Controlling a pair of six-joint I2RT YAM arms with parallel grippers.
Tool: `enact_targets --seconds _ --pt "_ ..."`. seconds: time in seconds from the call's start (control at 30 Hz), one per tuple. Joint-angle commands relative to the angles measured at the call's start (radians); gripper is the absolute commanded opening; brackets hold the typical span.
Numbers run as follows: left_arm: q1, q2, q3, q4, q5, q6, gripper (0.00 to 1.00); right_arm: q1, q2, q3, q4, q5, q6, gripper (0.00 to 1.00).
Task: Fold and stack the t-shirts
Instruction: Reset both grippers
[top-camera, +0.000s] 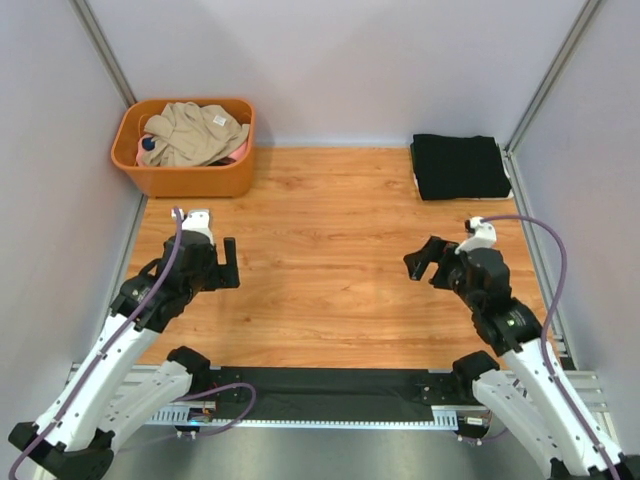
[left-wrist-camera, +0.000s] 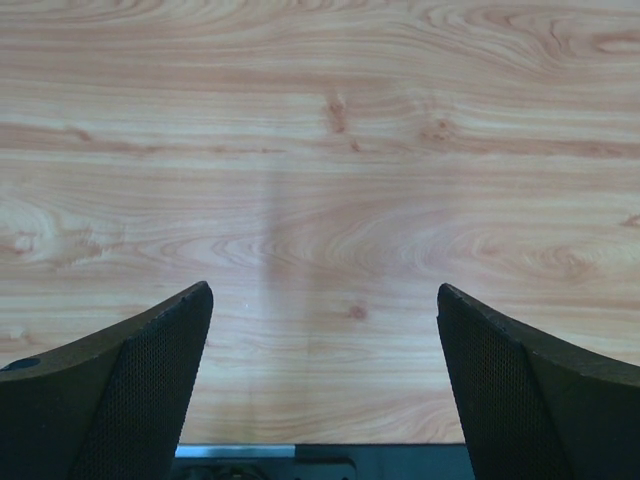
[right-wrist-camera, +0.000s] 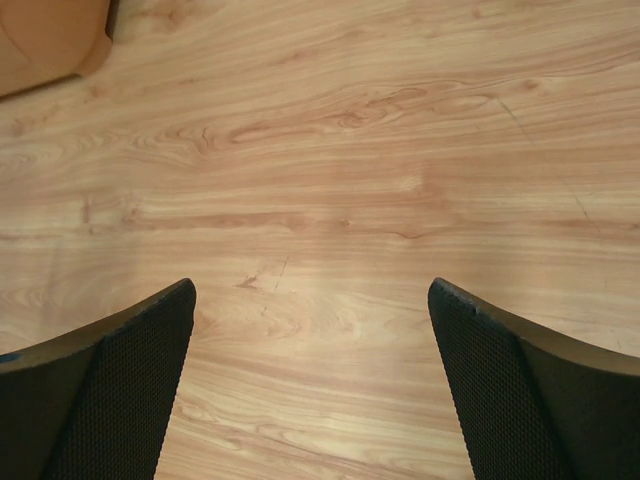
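A folded black t-shirt (top-camera: 460, 166) lies at the far right of the wooden table, with a thin white edge showing under it. Crumpled beige cloth (top-camera: 190, 132) fills an orange basket (top-camera: 185, 180) at the far left. I see no white tee with green trim. My left gripper (top-camera: 226, 264) hangs open and empty over bare wood at the left; in the left wrist view (left-wrist-camera: 322, 290) only wood lies between its fingers. My right gripper (top-camera: 423, 260) is open and empty at the right, nearer than the black t-shirt; the right wrist view (right-wrist-camera: 311, 285) shows only wood between its fingers.
Grey walls with metal posts close in the table on the left, back and right. A black rail (top-camera: 330, 385) runs along the near edge between the arm bases. A corner of the orange basket (right-wrist-camera: 45, 40) shows at the top left of the right wrist view.
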Motion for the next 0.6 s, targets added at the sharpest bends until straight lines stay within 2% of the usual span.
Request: enact_targets --seconds 0.0,0.1,0.13,0.2,0.27,0.3,0.33,0.4,0.47,0.57 --pt "0.006 -0.025 -0.038 0.088 -0.112 -0.005 1.00 0.007 -0.117 -0.044 0.002 0.095 0.057 1.00" --pt "0.006 -0.100 -0.138 0.223 -0.121 0.027 1.00 0.007 -0.185 -0.055 -0.032 0.098 0.055 1.00" --pt "0.006 -0.123 -0.229 0.343 -0.152 0.041 1.00 0.007 -0.197 -0.065 -0.035 0.106 0.057 1.00" --pt "0.006 -0.173 -0.332 0.466 -0.209 0.056 0.99 0.007 -0.217 -0.082 -0.024 0.152 0.069 1.00" --pt "0.006 -0.196 -0.492 0.687 -0.261 0.100 0.97 0.007 -0.223 -0.118 0.025 0.262 0.095 1.00" --pt "0.008 -0.199 -0.533 0.761 -0.264 0.196 0.93 0.007 -0.220 -0.133 0.057 0.282 0.081 1.00" --pt "0.008 -0.197 -0.584 0.868 -0.305 0.225 0.92 0.007 -0.207 -0.157 0.131 0.311 0.015 1.00" --pt "0.008 -0.179 -0.612 0.934 -0.360 0.284 0.92 0.007 -0.175 -0.171 0.186 0.432 -0.020 1.00" --pt "0.017 -0.102 -0.629 1.100 -0.511 0.320 0.97 0.007 -0.107 -0.173 0.232 0.517 -0.041 1.00" --pt "0.067 0.037 -0.681 1.318 -0.563 0.384 0.96 0.006 -0.020 -0.196 0.315 0.604 -0.107 1.00"
